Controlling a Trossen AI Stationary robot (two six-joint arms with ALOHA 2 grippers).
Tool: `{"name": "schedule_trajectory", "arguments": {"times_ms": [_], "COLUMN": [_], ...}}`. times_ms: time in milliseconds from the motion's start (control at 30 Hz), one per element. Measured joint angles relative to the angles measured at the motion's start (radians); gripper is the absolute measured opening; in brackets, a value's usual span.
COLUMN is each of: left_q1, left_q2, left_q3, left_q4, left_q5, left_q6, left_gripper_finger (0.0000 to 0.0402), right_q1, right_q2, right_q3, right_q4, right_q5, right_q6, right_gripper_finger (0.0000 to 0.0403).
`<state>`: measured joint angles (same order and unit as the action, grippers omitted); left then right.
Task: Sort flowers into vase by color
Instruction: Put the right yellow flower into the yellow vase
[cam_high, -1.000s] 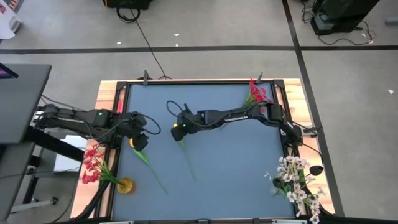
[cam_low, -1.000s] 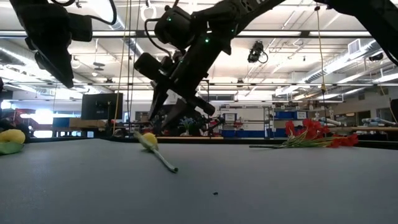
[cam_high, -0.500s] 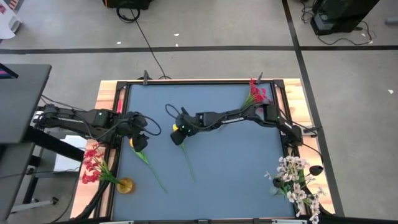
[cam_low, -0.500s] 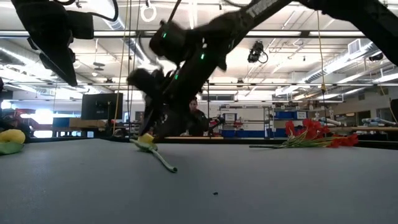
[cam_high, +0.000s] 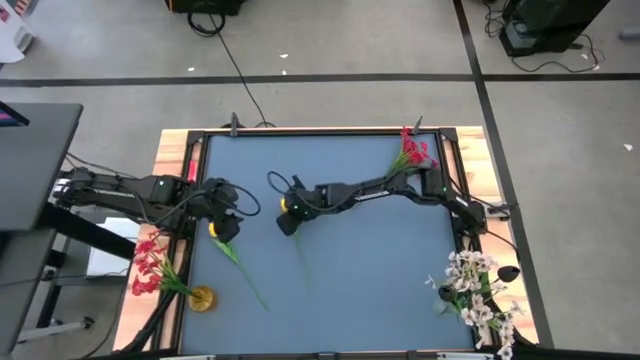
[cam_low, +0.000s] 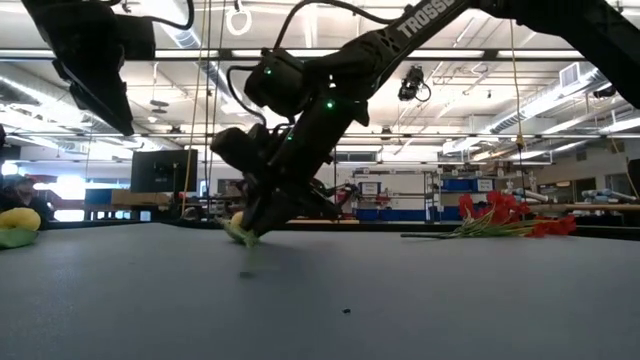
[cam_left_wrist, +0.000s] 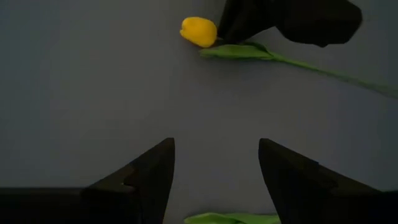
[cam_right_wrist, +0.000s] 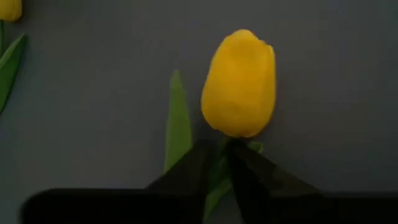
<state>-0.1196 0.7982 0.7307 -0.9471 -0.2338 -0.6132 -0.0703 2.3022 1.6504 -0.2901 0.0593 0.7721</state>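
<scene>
A yellow tulip (cam_right_wrist: 239, 84) lies mid-table, and my right gripper (cam_right_wrist: 217, 171) is shut on its stalk; the same bud (cam_high: 284, 205) shows at that gripper (cam_high: 289, 220) from above. A second yellow tulip (cam_high: 214, 231) lies on the mat at the left, its stalk (cam_high: 246, 278) running toward the near edge. My left gripper (cam_left_wrist: 214, 177) hovers open just above it and touches nothing. Red flowers (cam_high: 148, 266) stand in a small yellow vase (cam_high: 202, 298) at the near left corner. My right gripper pinches the tulip's green stalk just below the bud (cam_right_wrist: 219, 163) between its two fingers (cam_right_wrist: 186, 174). The fingers slant down from the table's right side. The bud points away from them, beyond their tips. The stalk trails low over the mat (cam_low: 248, 262), blurred.
Loose red flowers (cam_high: 413, 150) lie at the far right corner, and also show in the low view (cam_low: 500, 216). A bunch of white flowers (cam_high: 478, 295) sits at the near right edge. The dark mat (cam_high: 370, 270) has bare room between the two arms and toward the near edge.
My right gripper has come down onto the middle tulip, rolled a little, and shut on its stalk below the bud. The stalk, which lay still on the mat, now shows blurred and shifted under the gripper.
</scene>
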Motion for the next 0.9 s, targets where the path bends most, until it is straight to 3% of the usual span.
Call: {"name": "schedule_trajectory", "arguments": {"times_ms": [167, 300, 500, 667, 900], "left_q1": [0.000, 0.000, -0.001, 0.014, 0.067], "left_q2": [0.000, 0.000, 0.000, 0.000, 0.000], "left_q3": [0.000, 0.000, 0.000, 0.000, 0.000], "left_q4": [0.017, 0.021, 0.157, 0.209, 0.373], "left_q5": [-0.019, -0.019, 0.098, 0.060, 0.033], "left_q6": [0.000, -0.025, -0.024, -0.022, 0.076], "left_gripper_finger": [0.0238, 0.0238, 0.0238, 0.0238, 0.0238], "right_q1": [-0.003, -0.003, -0.001, -0.014, -0.048], "right_q2": [-0.003, -0.014, -0.087, -0.181, -0.275], "right_q3": [-0.019, -0.006, 0.002, 0.003, 0.005], "right_q4": [0.013, 0.003, 0.109, 0.189, 0.486], "right_q5": [-0.011, -0.014, -0.001, 0.102, 0.186], "right_q6": [-0.013, -0.011, -0.017, -0.017, -0.125], "right_gripper_finger": [0.0011, 0.0015, 0.0005, 0.0004, 0.0004]}}
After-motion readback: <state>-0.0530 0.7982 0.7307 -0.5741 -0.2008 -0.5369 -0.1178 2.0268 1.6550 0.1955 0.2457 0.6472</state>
